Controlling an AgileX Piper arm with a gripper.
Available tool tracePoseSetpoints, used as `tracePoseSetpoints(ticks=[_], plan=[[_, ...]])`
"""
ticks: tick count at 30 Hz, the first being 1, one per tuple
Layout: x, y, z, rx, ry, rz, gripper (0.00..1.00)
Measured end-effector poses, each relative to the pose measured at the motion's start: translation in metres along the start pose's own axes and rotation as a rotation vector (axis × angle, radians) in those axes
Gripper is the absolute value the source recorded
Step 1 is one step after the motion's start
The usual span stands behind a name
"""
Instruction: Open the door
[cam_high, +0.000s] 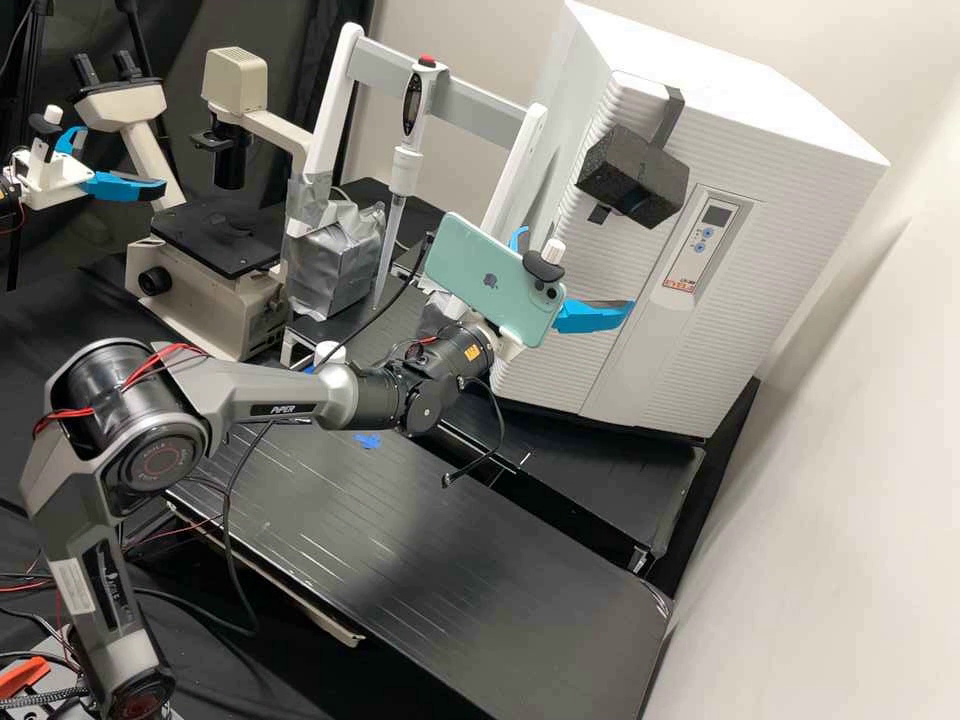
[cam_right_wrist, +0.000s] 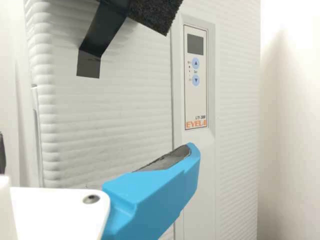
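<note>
**A stiff door (cam_right_wrist: 115, 115), best eased from its edge**

The door forms the ribbed front of the white cabinet (cam_high: 770, 130) and appears shut. It looks rigid and fairly heavy, likely to swing as one slab, perhaps with a seal to overcome first. The gripper (cam_high: 574, 272) is in front of it, jaws spread wide and holding nothing; whether they touch it, I cannot tell.

The side edge (cam_right_wrist: 42, 110) seems the natural place to hook and pull, though the hinge side is unclear. The smooth ribs offer little grip and may let the jaws slip. The soft-looking black block (cam_high: 632, 175), fixed by a dark strap (cam_high: 668, 115), could squash or peel if pulled.

Orange lettering (cam_right_wrist: 195, 124) sits below the display (cam_right_wrist: 195, 44) and two blue arrow buttons (cam_right_wrist: 196, 71).
</note>
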Motion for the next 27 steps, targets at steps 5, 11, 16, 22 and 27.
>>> tracePoseSetpoints(ticks=[5, 11, 16, 22, 27], plan=[[0.0014, 0.0012, -0.0011, -0.001, 0.003, 0.003, 0.0], [0.0017, 0.0007, -0.0004, -0.001, 0.001, 0.002, 0.0], [0.0043, 0.0005, 0.0006, -0.001, 0.001, 0.001, 0.0], [0.0055, -0.0015, 0.0039, 0.001, -0.011, -0.006, 0.0], [0.006, -0.0025, 0.0053, 0.001, -0.015, -0.009, 0.0]])
